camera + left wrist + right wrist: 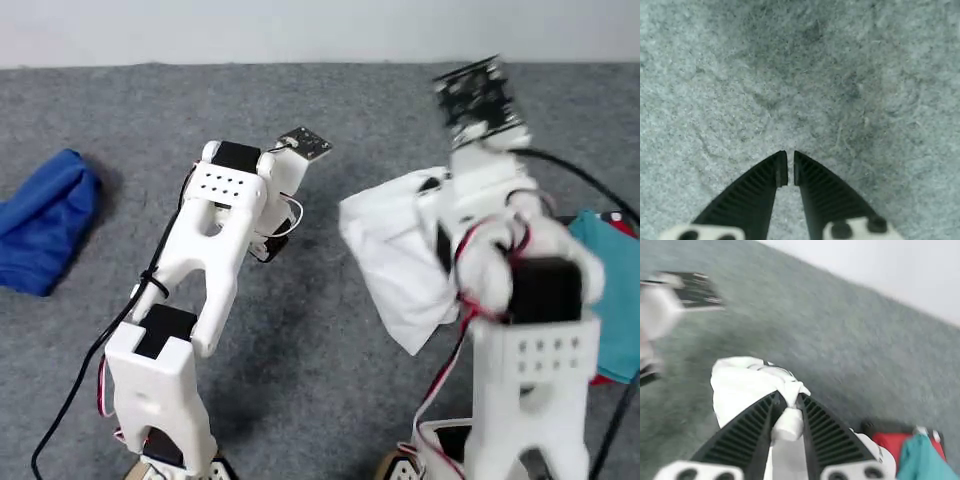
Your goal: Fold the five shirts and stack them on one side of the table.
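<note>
Clamping a bunch of the white shirt (pixel 740 385) in the right gripper (pixel 788 404) right of centre, hung the left gripper (pixel 790 167), tips closed and empty, over the grey table (pixel 850 75).

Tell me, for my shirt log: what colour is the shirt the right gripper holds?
White. The shirt shows best in the right wrist view.

We take this for a robotics lab or a hobby bench. A left arm (pixel 215 250) and a right arm (pixel 525 330), both of white plastic, stand on a table covered in grey felt (pixel 330 340), with loose wires (pixel 490 245) and open circuit boards (pixel 480 100) on them. Behind runs a plain white wall (pixel 300 30). A blue shirt (pixel 45 220) is crumpled on the felt, a white shirt (pixel 395 250) hangs from the right gripper and a teal shirt (pixel 610 270) lies folded on a red one.
</note>
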Tool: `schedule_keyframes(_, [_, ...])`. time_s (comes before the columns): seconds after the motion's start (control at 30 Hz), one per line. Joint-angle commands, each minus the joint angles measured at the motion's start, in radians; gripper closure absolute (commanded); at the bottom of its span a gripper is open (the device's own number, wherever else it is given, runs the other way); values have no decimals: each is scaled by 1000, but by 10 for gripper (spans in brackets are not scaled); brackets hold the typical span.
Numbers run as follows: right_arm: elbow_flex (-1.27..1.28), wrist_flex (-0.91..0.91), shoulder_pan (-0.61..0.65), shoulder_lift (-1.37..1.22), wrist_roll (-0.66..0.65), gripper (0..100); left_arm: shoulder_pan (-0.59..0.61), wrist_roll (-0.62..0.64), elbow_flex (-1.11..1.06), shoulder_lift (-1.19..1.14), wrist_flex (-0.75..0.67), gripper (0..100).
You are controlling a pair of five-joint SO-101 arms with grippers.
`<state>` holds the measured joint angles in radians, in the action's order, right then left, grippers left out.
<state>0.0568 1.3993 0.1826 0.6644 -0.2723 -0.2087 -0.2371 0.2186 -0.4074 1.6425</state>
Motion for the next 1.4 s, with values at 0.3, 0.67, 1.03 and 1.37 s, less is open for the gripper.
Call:
schedule_keyframes(0.3, [-117,88,188,107,5,989,-8,2,33,8,3,964])
schedule_keyframes(0.67, [537,-355,-44,-114,12,987,-11,2,33,8,3,964])
schedule_keyframes(1.03, [652,-364,-263,-344,12,805,-11,2,31,8,3,964])
schedule_keyframes(1.37, [526,-104,-262,-173,9,787,-11,2,30,8,3,964])
